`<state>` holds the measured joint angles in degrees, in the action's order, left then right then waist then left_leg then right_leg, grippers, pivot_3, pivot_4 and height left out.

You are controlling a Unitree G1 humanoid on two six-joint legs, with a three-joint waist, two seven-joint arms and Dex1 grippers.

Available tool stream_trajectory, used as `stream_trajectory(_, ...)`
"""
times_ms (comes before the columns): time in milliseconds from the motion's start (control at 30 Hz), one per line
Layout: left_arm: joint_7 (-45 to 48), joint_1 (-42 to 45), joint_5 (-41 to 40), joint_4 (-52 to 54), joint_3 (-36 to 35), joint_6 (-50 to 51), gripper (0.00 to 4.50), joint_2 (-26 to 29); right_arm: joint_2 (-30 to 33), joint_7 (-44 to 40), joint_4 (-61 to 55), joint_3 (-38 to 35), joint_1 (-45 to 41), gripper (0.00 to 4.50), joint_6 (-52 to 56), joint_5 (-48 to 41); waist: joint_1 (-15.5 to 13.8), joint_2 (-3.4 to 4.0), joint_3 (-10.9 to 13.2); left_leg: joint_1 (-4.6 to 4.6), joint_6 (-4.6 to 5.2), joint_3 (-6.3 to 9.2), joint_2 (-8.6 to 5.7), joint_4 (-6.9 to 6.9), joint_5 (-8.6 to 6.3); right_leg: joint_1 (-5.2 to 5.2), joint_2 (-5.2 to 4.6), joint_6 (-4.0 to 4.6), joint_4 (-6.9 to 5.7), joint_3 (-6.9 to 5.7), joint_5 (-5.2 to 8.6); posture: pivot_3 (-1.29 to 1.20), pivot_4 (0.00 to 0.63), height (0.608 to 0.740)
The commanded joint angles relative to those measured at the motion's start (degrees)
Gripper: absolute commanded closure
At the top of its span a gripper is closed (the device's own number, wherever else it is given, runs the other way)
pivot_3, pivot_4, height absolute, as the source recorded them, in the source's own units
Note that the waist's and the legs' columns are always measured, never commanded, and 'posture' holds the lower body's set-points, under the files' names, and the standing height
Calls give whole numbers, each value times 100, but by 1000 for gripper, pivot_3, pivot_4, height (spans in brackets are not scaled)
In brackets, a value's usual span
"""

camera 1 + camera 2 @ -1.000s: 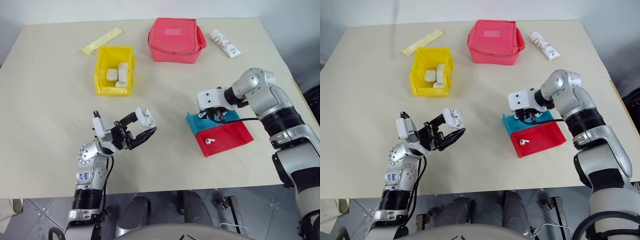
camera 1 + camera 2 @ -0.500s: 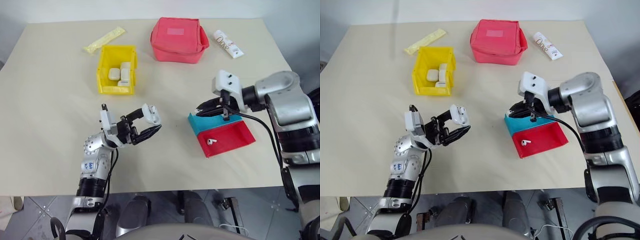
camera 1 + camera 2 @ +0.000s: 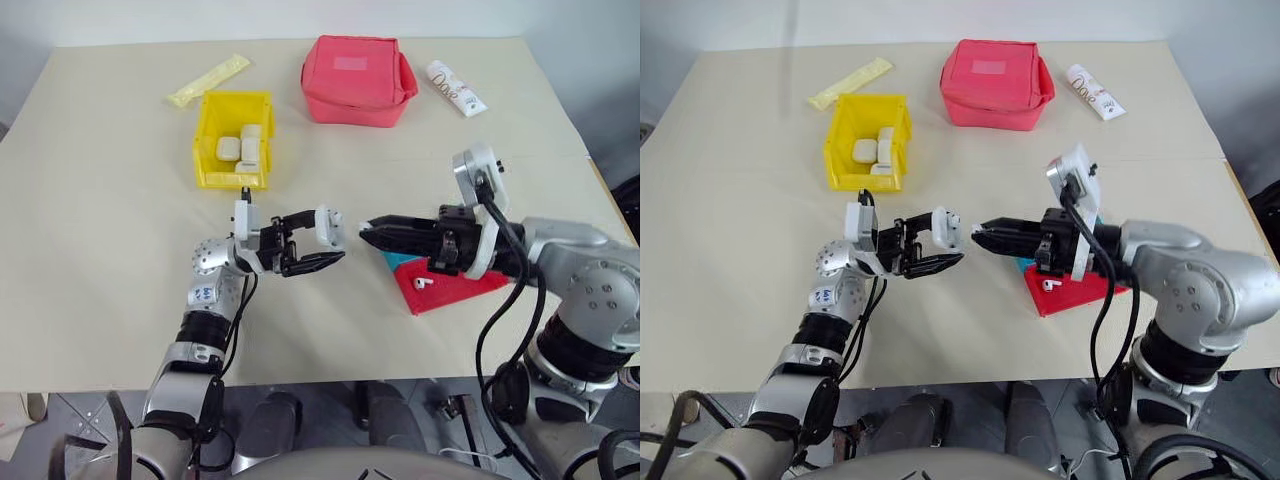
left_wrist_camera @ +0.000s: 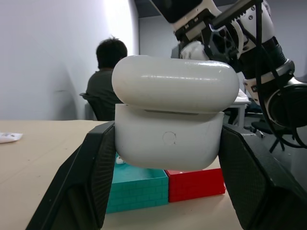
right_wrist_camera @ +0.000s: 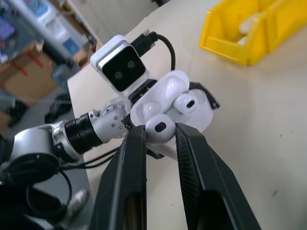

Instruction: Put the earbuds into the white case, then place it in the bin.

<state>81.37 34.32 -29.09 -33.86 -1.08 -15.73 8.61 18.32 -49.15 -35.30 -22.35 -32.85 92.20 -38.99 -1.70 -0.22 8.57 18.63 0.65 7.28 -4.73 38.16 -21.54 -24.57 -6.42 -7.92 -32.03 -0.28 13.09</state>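
Note:
My left gripper [image 3: 322, 243] is shut on the white case [image 3: 328, 226], held above the table with its lid flipped open. The case [image 4: 172, 120] sits squeezed between the two black fingers [image 4: 91, 172]. One earbud [image 5: 188, 101] is seated inside the open case [image 5: 204, 112]. My right gripper [image 3: 370, 231] points level at the case, shut on a second earbud [image 5: 158, 128] right at the case's open mouth. Another earbud [image 3: 424, 283] lies on the blue-and-red tray [image 3: 460, 285]. The yellow bin [image 3: 203, 150] stands at the back left, holding several white cases.
A red fabric pouch [image 3: 355, 78] stands at the back centre. A white tube [image 3: 455, 87] lies to its right and a yellow sachet [image 3: 205, 80] behind the bin. A seated person [image 4: 108, 72] shows far behind the table in the left wrist view.
My right gripper has lifted off the tray and swung left, turning level towards the case. My left gripper has carried the case to the right to meet it.

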Motion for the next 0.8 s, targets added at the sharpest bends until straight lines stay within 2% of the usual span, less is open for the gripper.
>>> stream_trajectory(33, 228, 255, 23, -197, 0, -170, 1690, -134, -130, 857, -260, -333, 108, 3997, 30, -1013, 16, 0, 0, 0, 2, 0, -3, 0, 1, -1, -2, -1, -1, 1, -1, 0, 150, 740)
stream_trajectory(167, 419, 351, 24, -275, 31, -124, 1690, -262, -418, 1762, -308, -442, 161, 3997, 30, -1703, 34, 0, 0, -3, 2, 0, 3, -6, 2, -1, 2, -1, -1, 1, -1, 0, 150, 740)
stream_trajectory(333, 519, 305, 18, -184, 46, 25, 1690, -317, -491, 2564, -168, -529, 50, 3997, 30, -2384, 34, 1, -1, -2, 2, -3, 3, -7, 2, -4, 2, -1, -2, 4, -1, 0, 150, 740)
stream_trajectory(800, 226, 250, -101, 231, -35, 487, 1690, -465, -113, 3669, 12, -173, 449, 3997, -280, -3618, 24, 1, -1, -2, 6, -3, 1, -7, 3, -2, 1, -2, -1, 6, -1, 0, 150, 740)
